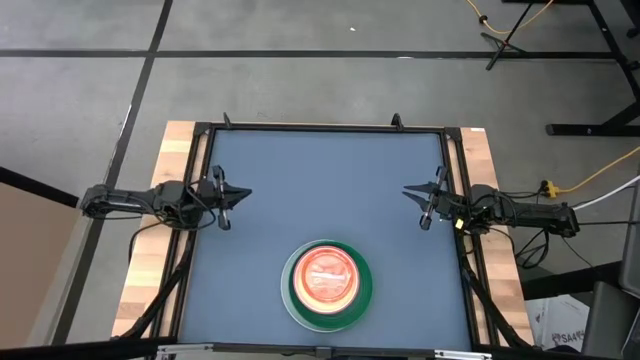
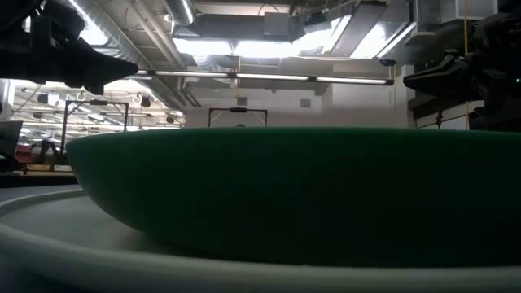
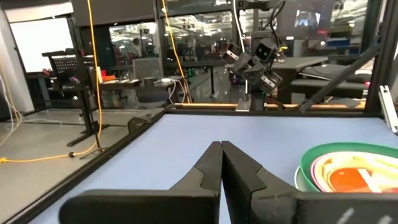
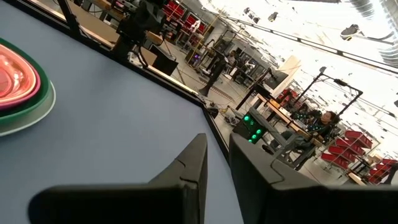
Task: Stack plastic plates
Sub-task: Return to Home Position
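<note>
Left gripper (image 1: pixel 240 193) hangs at the table's (image 1: pixel 320 180) 9 o'clock edge, fingers pinched together on nothing. The plastic plates (image 1: pixel 327 280) sit in one pile at 6 o'clock, near the front edge: white plate (image 1: pixel 290 303) on the bottom, dark green plate (image 1: pixel 366 288) on it, pinks and orange nested on top. Right gripper (image 1: pixel 412 191) is over at 3 o'clock, fingers parted a crack and empty. I can't spot a loose plate anywhere, so I'd say the stacking's done, just parking the arms left.

From the low view, the dark green plate (image 2: pixel 285 195) (cropped rightward) seemingly hides the smaller plates (image 1: pixel 325 275).
</note>
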`<state>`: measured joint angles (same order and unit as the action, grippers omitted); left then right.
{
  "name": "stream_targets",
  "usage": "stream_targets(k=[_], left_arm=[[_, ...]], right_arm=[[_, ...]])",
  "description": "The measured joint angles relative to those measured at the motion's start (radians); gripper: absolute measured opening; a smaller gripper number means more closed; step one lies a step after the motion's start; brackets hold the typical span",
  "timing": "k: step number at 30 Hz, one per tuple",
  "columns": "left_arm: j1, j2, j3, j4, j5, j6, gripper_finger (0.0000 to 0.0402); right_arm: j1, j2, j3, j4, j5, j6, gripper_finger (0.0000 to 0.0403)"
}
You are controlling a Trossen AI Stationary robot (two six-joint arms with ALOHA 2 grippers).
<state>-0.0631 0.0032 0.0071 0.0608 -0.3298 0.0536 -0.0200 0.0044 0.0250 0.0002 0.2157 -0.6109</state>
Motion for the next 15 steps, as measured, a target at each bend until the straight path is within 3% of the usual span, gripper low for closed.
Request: stream_targets(k=[15], left_arm=[[0.000, 0.000, 0.000, -0.001, 0.006, -0.046, 0.0002]], right_arm=[[0.000, 0.000, 0.000, 0.000, 0.000, 0.000, 0.0062]])
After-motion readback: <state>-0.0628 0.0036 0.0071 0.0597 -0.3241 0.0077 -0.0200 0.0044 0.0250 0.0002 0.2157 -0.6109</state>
